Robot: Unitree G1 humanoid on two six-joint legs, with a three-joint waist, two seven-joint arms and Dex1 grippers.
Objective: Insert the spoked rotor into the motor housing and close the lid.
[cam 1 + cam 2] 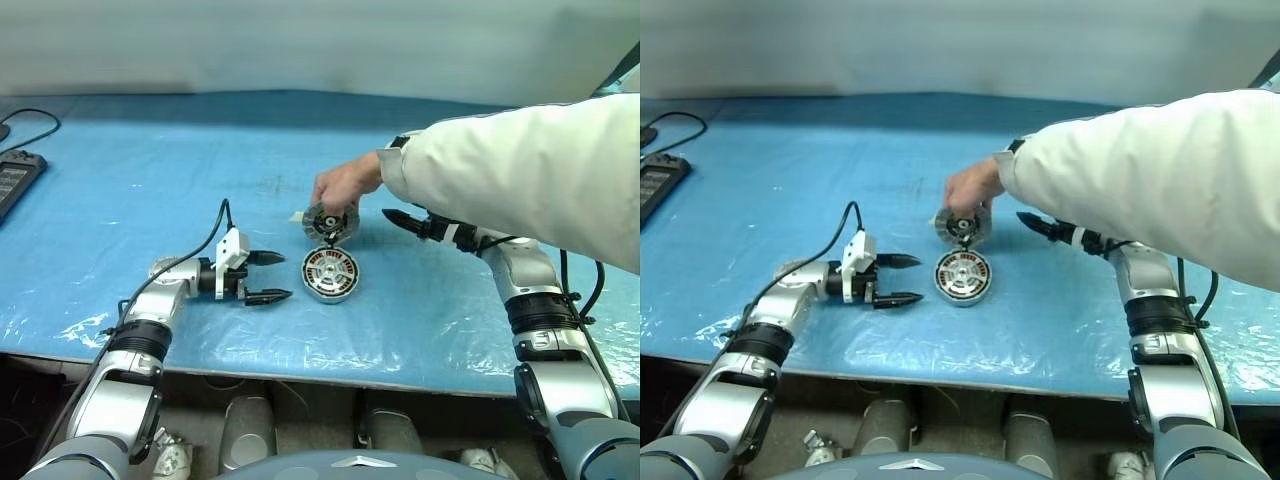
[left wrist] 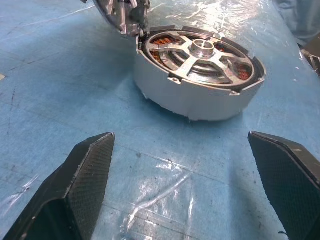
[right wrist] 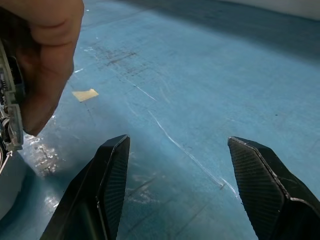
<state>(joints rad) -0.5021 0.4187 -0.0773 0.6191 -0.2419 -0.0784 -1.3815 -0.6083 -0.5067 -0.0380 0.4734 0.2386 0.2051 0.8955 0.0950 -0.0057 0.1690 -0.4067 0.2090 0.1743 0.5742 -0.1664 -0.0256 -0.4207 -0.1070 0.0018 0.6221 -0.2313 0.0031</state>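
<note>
The motor housing (image 1: 330,275) lies flat on the blue table. The spoked rotor (image 2: 207,55) sits inside it, black rim and silvery spokes up, with copper windings showing between the spokes. Just beyond it a person's hand (image 1: 345,183) holds the lid (image 1: 330,222) tilted on its edge, its lower rim close to the housing's far side. My left gripper (image 1: 285,276) lies level just left of the housing, open and empty, pointing at its grey wall (image 2: 190,97). To the right of the lid my right gripper (image 3: 177,140) is open and empty, partly under the person's sleeve.
The person's white sleeve (image 1: 520,170) reaches in from the right over my right arm. A black device with a cable (image 1: 15,180) lies at the far left. A small scrap of tape (image 3: 85,94) sits on the plastic-covered table (image 1: 150,160).
</note>
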